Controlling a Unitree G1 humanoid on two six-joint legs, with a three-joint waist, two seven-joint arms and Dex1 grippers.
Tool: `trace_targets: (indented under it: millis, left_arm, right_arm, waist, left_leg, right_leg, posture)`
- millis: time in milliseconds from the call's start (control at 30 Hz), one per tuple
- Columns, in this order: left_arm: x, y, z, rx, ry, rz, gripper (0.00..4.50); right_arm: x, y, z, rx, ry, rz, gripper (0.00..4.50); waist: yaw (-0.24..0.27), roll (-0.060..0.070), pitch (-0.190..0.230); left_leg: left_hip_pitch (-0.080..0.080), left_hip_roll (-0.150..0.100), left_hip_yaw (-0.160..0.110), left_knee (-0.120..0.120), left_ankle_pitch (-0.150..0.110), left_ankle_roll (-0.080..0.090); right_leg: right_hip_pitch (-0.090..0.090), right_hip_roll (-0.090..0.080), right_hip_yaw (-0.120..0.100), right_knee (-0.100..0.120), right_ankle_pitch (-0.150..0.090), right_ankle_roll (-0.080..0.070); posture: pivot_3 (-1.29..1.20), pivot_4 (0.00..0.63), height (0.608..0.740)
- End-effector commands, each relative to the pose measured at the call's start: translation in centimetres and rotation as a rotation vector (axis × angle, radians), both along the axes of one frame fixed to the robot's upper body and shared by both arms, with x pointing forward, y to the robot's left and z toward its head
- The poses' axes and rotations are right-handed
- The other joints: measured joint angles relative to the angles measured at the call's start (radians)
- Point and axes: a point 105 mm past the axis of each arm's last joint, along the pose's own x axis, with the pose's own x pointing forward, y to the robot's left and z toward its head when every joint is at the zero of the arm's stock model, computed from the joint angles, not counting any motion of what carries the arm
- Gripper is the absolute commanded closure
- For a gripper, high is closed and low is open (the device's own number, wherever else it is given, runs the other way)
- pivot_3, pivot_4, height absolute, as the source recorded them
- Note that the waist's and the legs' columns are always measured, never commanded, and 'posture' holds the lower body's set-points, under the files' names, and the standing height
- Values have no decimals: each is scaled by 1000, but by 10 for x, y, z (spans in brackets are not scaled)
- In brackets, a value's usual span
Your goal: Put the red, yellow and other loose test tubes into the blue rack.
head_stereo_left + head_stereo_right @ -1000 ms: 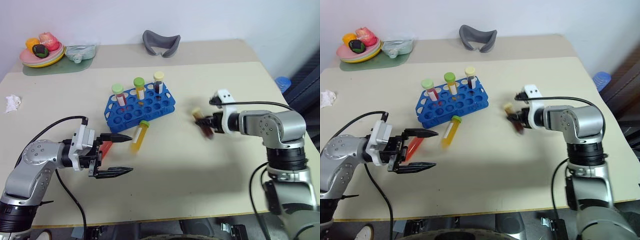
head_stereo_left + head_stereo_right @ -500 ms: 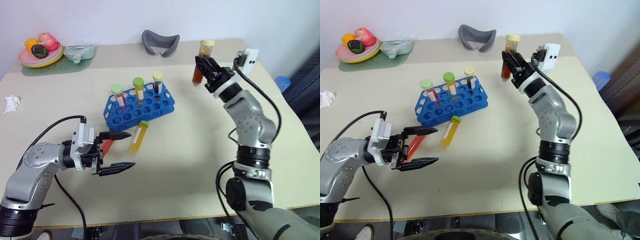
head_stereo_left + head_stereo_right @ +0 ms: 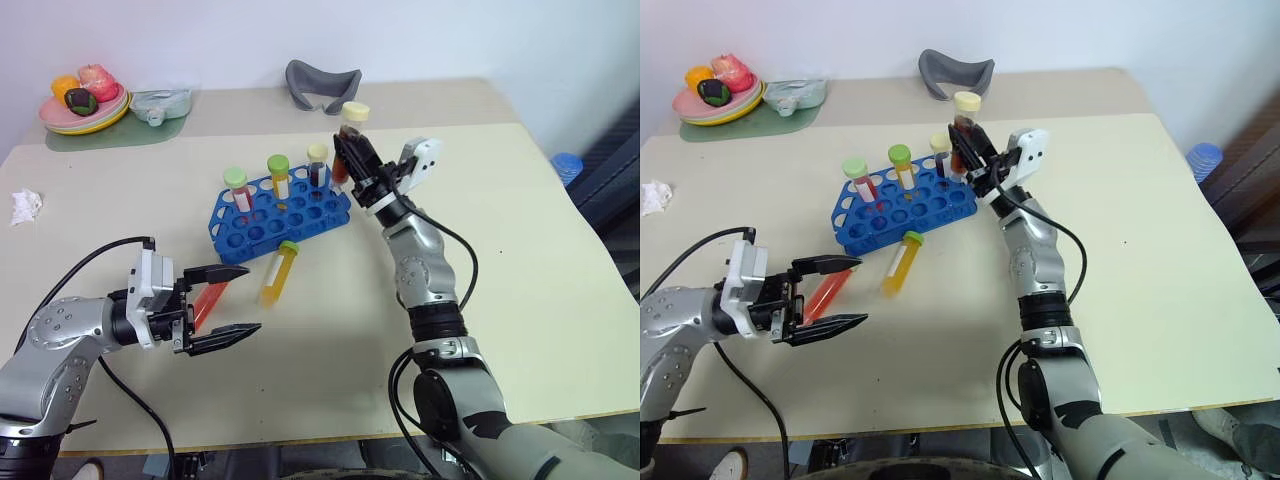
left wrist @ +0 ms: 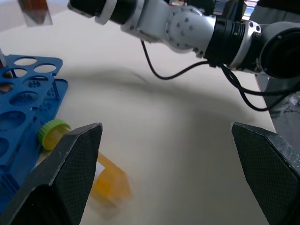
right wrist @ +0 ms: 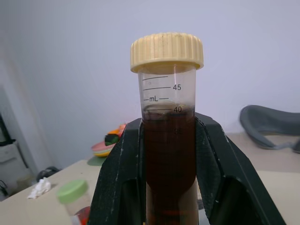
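The dark-brown test tube (image 3: 347,140), capped in pale yellow, is held upright and clamped between the black fingers of the right gripper (image 3: 350,160), which is raised above the table (image 3: 520,260) over the far right corner of the blue rack (image 3: 280,213). Three capped tubes are stood in the rack's back row, just left of that gripper: one with a pale-green cap (image 3: 236,186), one with a green cap (image 3: 278,173) and one with a pale-yellow cap (image 3: 317,162). The orange-yellow tube (image 3: 279,271), green-capped, is laid flat on the table just in front of the rack, between the two grippers. The red tube (image 3: 208,298) is laid on the table, seen between the fingers of the left gripper (image 3: 232,303), whose jaws are spread wide and hold nothing. A fruit plate (image 3: 84,108) and a grey curved object (image 3: 321,86) are set well beyond, at the far edge.
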Motion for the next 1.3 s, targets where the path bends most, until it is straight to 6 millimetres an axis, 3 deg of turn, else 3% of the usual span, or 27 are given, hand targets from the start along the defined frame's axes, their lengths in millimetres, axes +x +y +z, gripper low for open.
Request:
trace_targets:
  millis: [33,533,733,1300]
  left_arm:
    - [-3,1,12,-13,-41,7,0]
    - [-5,2,21,-27,-54,41,0]
    - [-6,3,22,-30,-57,56,0]
    - [-6,1,23,-38,-65,65,0]
  right_arm:
    - [-2,7,2,32,-39,17,3714]
    - [25,1,-17,81,32,-54,3714]
    - [25,3,-29,85,64,-51,3714]
    - [19,23,-41,54,84,-5,3714]
  waist:
    - [0,0,0]
    - [-26,0,0]
    - [-31,0,0]
    - [-30,0,0]
  left_leg:
    - [0,0,0,0,0,0]
    - [1,0,0,0,1,-2]
    - [1,0,0,0,1,-2]
    - [2,0,-1,0,2,-4]
  right_leg:
    - [0,0,0,0,0,0]
    - [0,0,0,1,0,0]
    - [0,0,0,2,0,0]
    - [0,0,0,4,0,0]
  posture:
    - [0,150,740]
    - [0,150,740]
    - [0,150,740]
    - [0,150,740]
